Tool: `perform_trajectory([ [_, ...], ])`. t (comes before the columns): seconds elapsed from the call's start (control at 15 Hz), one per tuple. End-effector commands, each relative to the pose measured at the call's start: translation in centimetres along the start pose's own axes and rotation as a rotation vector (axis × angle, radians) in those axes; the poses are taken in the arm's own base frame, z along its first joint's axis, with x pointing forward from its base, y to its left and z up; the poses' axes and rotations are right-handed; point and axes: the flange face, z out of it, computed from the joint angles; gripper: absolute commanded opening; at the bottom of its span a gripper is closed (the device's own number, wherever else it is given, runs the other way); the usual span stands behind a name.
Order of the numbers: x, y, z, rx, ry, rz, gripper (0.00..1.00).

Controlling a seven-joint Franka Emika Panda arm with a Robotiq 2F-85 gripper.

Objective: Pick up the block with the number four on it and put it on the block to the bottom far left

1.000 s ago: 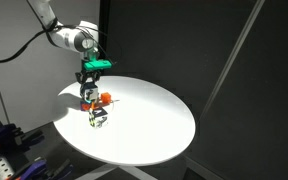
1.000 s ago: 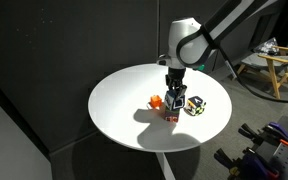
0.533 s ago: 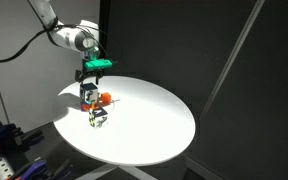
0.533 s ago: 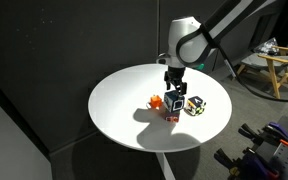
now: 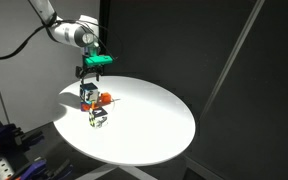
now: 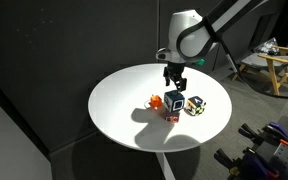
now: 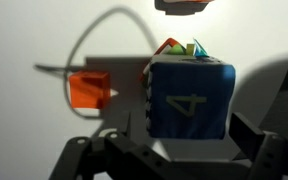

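**Q:** Number-four block (image 7: 189, 100) — where does it sit, and which step is this?

**A:** It rests on the red-and-yellow cube (image 6: 171, 114), beside the small orange block (image 7: 88, 88). The gripper (image 6: 175, 82) hovers just above, jaws apart, holding nothing — placing looks done. The next move calls for a straight lift that nudges neither cube.

**Q:** Legible marks?

**A:** Only a pale "4" on the blue top face.

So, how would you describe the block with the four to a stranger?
Look at the round white table. Two cubes are stacked there; the block with the four is the upper one, the only cube with a blue top.
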Motion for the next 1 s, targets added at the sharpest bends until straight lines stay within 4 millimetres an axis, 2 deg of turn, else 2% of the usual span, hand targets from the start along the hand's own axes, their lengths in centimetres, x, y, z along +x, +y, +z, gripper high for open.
perform_trajectory([
  [0.0,-0.3,-0.5,-2.5,-0.002,0.005,0.016,1.0],
  [0.4,-1.2,-1.3,-5.3,0.015,0.001,0.106,1.0],
  [0.93,-4.6,-2.4,-8.6,-0.006,-0.006,0.467,1.0],
])
